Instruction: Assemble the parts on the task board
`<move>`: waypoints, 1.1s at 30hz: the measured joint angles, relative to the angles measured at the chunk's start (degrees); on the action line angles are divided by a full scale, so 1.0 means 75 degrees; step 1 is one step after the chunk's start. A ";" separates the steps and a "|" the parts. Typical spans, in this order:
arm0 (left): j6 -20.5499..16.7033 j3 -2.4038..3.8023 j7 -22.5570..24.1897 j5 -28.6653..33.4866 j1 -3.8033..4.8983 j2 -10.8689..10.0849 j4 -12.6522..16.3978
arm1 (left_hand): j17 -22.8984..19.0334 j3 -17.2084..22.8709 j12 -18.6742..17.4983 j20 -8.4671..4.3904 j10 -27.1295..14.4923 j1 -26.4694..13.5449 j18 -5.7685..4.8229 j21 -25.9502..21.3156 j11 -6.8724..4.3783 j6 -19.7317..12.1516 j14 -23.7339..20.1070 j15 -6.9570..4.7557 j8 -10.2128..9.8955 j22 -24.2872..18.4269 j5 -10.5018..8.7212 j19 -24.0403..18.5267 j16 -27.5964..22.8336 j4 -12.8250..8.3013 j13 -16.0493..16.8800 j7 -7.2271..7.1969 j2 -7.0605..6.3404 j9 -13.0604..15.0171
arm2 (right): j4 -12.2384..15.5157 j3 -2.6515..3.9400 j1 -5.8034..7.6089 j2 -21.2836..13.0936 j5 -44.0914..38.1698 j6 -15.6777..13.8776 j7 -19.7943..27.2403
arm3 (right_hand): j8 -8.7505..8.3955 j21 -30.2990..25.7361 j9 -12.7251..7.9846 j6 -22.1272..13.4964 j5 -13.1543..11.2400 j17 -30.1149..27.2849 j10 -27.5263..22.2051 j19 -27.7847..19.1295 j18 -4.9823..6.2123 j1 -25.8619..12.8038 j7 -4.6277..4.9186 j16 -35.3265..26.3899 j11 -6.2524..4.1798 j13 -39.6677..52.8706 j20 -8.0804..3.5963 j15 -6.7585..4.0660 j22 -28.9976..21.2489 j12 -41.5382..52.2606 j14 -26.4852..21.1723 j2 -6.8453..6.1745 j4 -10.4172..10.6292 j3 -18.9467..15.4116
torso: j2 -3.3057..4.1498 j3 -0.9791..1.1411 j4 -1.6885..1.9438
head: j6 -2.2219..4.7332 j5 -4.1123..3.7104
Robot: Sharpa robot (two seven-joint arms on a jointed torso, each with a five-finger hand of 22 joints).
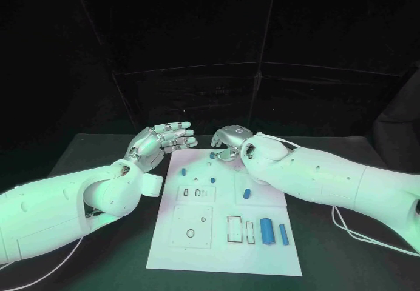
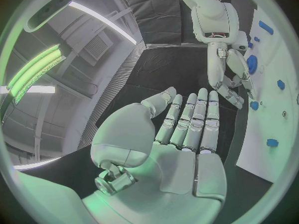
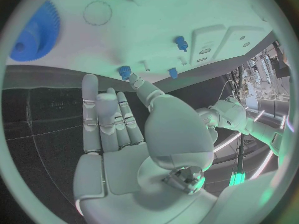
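Note:
The white task board (image 1: 226, 242) lies in the middle of the table. My right hand (image 1: 229, 143) hovers over the board's far edge with its fingers nearly straight and nothing in it. Its thumb tip (image 3: 134, 79) is right at a small blue part (image 3: 124, 72), also seen as the small blue part (image 1: 214, 155); I cannot tell if they touch. A blue gear (image 3: 34, 37) lies on the board beyond the fingers. My left hand (image 1: 162, 142) is raised beside the board's far left corner, palm (image 2: 187, 149) flat, fingers straight and together, empty.
More blue parts sit on the board: two small ones (image 1: 184, 171) (image 1: 213, 179) near the far end, one (image 1: 247, 194) at mid-board, and two cylinders (image 1: 267, 230) (image 1: 283, 234) at the near right. Slots and outlines (image 1: 236, 228) mark the near half. Black table (image 1: 350, 267) surrounds it.

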 measured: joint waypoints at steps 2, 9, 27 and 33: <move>0.0001 0.0000 -0.0001 0.0000 0.0001 -0.0010 0.0005 | 0.0000 0.0000 0.0000 0.0000 0.0000 0.0000 0.0000 0.0000 0.0000 0.0000 0.0000 0.0000 0.0000 0.0000 0.0000 0.0000 0.0000 0.0000 0.0000 0.0000 0.0000 0.0000 | 0.0283 0.0001 0.0000 -0.0268 0.0027 -0.0072 -0.0001 | 0.0070 0.0000 0.0016 0.0142 0.0110 0.0196 0.0179 0.0060 -0.0002 0.0050 -0.0006 0.0146 -0.0029 0.0022 0.0023 -0.0005 0.0047 0.0106 0.0005 0.0050 0.0022 -0.0022 | -0.0002 0.0001 -0.0010 | 0.0012 0.0001; 0.0003 -0.0002 -0.0003 0.0000 0.0006 -0.0067 0.0018 | 0.0000 0.0000 0.0000 0.0000 0.0000 0.0000 -0.0001 0.0000 0.0000 0.0000 0.0000 0.0000 0.0000 0.0000 0.0000 0.0000 0.0000 0.0000 0.0000 0.0000 0.0000 0.0000 | 0.1326 0.0217 0.0001 -0.1459 0.0391 -0.0165 -0.0129 | 0.0132 0.0238 0.0020 0.0329 0.0138 0.0741 0.1216 0.0334 0.0000 -0.0049 -0.0060 0.0571 -0.0209 0.0156 -0.0086 -0.0143 0.0422 0.0654 0.0198 -0.0049 0.0259 -0.0163 | -0.0031 0.0018 -0.0094 | 0.0059 0.0013; 0.0014 -0.0004 -0.0003 0.0000 0.0000 0.0016 -0.0112 | 0.0000 0.0000 0.0000 0.0000 0.0000 0.0003 -0.0001 0.0000 0.0000 0.0000 0.0000 0.0000 -0.0001 0.0001 0.0000 0.0000 0.0000 0.0000 0.0000 0.0000 0.0002 0.0000 | 0.1592 0.0358 0.0005 -0.2474 0.2087 0.0969 -0.0757 | 0.0272 0.1802 0.0010 -0.0327 0.0871 0.4623 0.2614 0.1809 -0.0424 0.0539 -0.0260 0.3156 -0.0447 0.7449 -0.0222 -0.0391 0.3048 0.8291 0.0224 -0.0306 0.2140 -0.2292 | -0.0031 0.0056 -0.0213 | 0.0092 -0.0037; 0.0029 -0.0005 -0.0004 0.0000 -0.0011 0.0051 -0.0157 | 0.0000 0.0031 0.0000 0.0000 0.0000 -0.0022 -0.0001 0.0000 0.0000 -0.0029 0.0000 0.0000 0.0030 0.0001 0.0000 0.0000 0.0000 0.0031 0.0000 -0.0029 -0.0023 0.0000 | 0.1429 0.0361 0.0003 -0.2294 0.2200 0.1284 -0.0842 | 0.0387 0.2007 0.0010 -0.0401 0.0871 0.4654 0.2825 0.1885 -0.0423 0.0742 -0.0239 0.3286 -0.0422 0.8757 -0.0167 -0.0313 0.3412 0.9380 0.0231 -0.0223 0.2231 -0.2462 | -0.0023 0.0057 -0.0203 | 0.0070 -0.0041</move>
